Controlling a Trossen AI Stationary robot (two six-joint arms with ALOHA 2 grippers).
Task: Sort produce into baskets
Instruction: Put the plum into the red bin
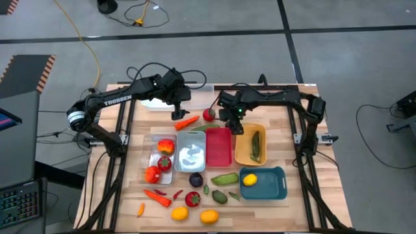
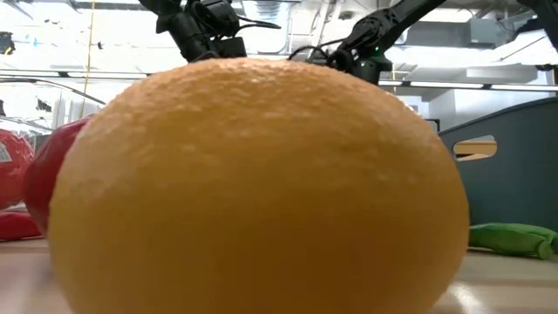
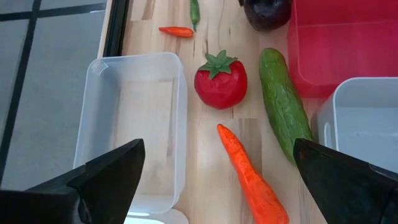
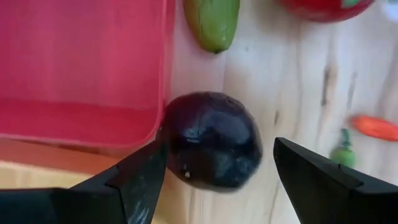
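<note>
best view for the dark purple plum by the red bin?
Right wrist view: the plum fills the space between the open right tool's fingers, beside the red bin. Left wrist clips it at the frame edge; high view hides it; low view shows none.

Surface: light wooden table [image 1: 294,195] | bins on it: red bin [image 1: 218,147], grey bin [image 1: 190,151], yellow bin [image 1: 247,153], teal bin [image 1: 268,184], clear bin [image 1: 153,158] | loose on wood: carrot [image 1: 186,122], tomato [image 1: 208,114], cucumber [image 1: 224,178], purple plum [image 1: 195,179], two oranges [image 1: 179,212] near the front edge.
</note>
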